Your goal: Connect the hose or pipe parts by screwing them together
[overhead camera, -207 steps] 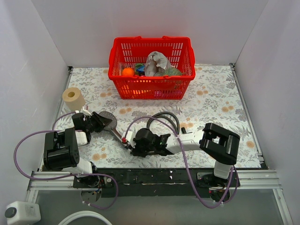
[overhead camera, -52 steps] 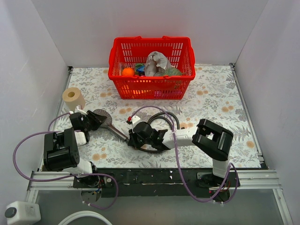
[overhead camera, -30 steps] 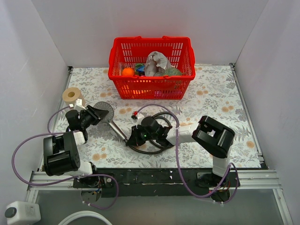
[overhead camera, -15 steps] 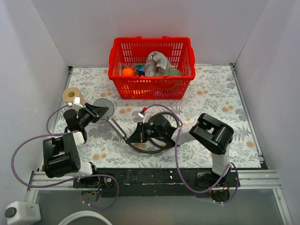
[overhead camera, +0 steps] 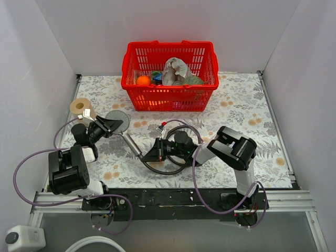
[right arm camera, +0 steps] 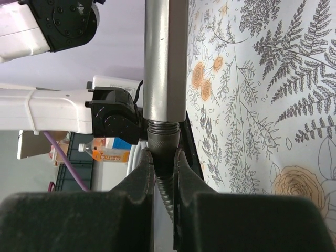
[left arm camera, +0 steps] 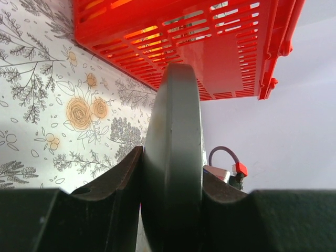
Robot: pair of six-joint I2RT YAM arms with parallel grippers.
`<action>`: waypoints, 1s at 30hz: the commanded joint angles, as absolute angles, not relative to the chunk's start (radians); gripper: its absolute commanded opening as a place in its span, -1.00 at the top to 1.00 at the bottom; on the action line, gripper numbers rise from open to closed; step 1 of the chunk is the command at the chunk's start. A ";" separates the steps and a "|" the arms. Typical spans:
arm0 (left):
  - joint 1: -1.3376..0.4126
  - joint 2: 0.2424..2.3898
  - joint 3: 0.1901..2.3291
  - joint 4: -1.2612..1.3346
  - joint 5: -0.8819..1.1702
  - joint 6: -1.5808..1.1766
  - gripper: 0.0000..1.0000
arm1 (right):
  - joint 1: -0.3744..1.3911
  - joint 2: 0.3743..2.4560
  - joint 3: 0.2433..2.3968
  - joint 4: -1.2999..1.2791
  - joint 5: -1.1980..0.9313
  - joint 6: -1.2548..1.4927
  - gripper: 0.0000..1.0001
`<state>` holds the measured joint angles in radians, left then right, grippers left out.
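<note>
The grey hand shower [overhead camera: 132,143] lies at a slant at left centre, its round head [overhead camera: 120,117] raised and clamped edge-on in my left gripper [overhead camera: 112,125], which is shut on it. In the left wrist view the head [left arm camera: 173,152] fills the gap between both pads of that gripper [left arm camera: 171,210]. The dark coiled hose [overhead camera: 166,170] loops in the middle. My right gripper [overhead camera: 147,157] is shut on its end nut [right arm camera: 164,143], which sits in line with and against the handle's threaded tip [right arm camera: 163,127]; threads still show above the nut. Below it, the ribbed hose [right arm camera: 167,193] runs between the fingers.
A red basket [overhead camera: 169,100] [left arm camera: 220,47] holding several items stands at the back centre. A beige roll [overhead camera: 80,107] sits by the left wall. Purple cables [overhead camera: 21,160] arc around both arms. White walls close three sides of the floral mat [overhead camera: 247,110].
My right wrist has rolled on the nut, its red tag swinging rightward, and the right arm's elbow has drawn in. The left gripper has tilted the head slightly up and back.
</note>
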<state>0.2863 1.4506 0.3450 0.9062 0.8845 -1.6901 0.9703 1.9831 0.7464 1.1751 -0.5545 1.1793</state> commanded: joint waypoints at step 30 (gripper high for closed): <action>0.380 1.336 0.383 0.411 0.822 -1.436 1.00 | 1.044 1.611 1.259 -0.235 0.086 0.264 -0.20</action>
<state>0.3740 1.3899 0.3347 0.4953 0.9115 -1.4727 0.9550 1.6524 1.1522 0.1284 -0.0757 0.5011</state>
